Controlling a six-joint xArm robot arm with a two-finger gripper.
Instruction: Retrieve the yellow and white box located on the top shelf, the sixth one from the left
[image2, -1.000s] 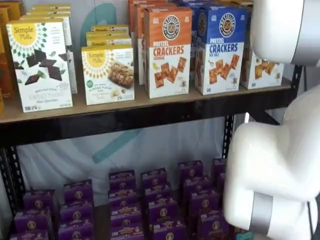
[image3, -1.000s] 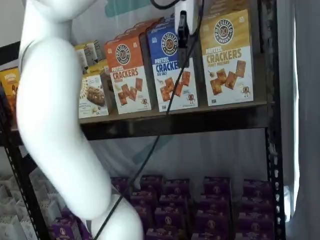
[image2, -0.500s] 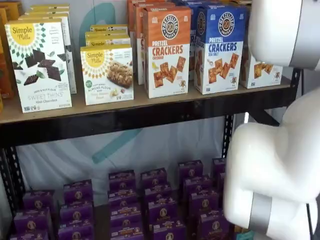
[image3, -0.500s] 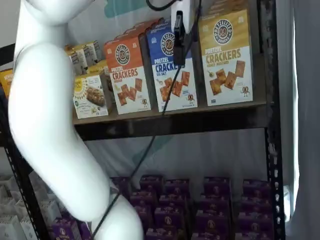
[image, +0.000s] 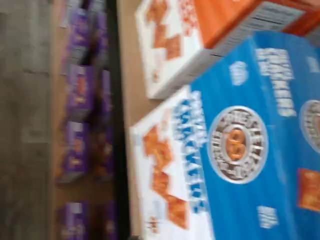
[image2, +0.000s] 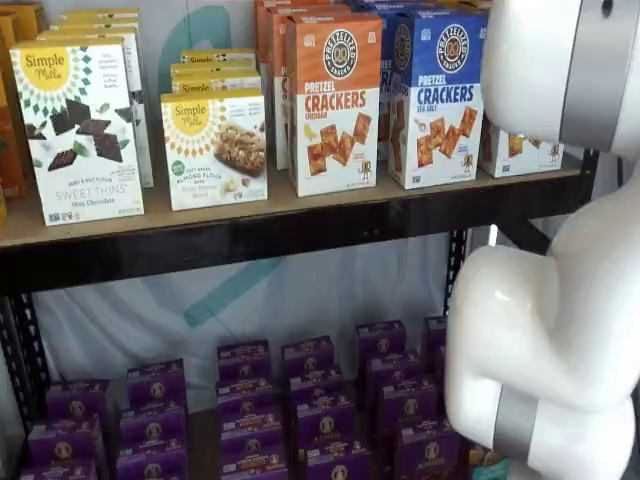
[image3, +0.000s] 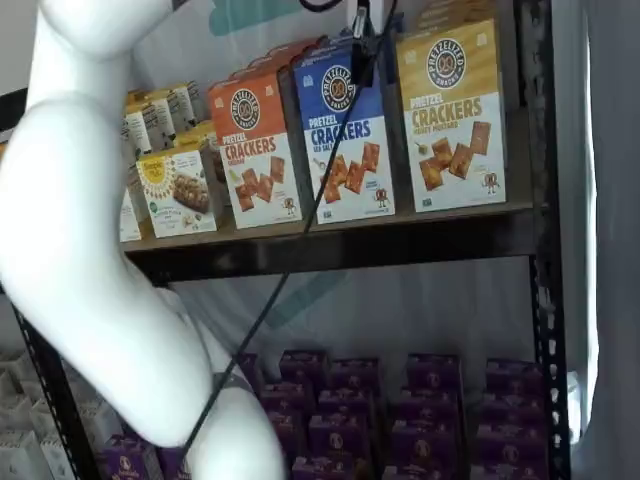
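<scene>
Shelf views both show the yellow and white box (image3: 452, 112) upright at the right end of the top shelf (image3: 340, 226), at its front edge, just beside the blue carton (image3: 345, 132). Black fingers of the gripper (image3: 362, 52) hang before the blue carton's top; whether they are spread cannot be told.
</scene>
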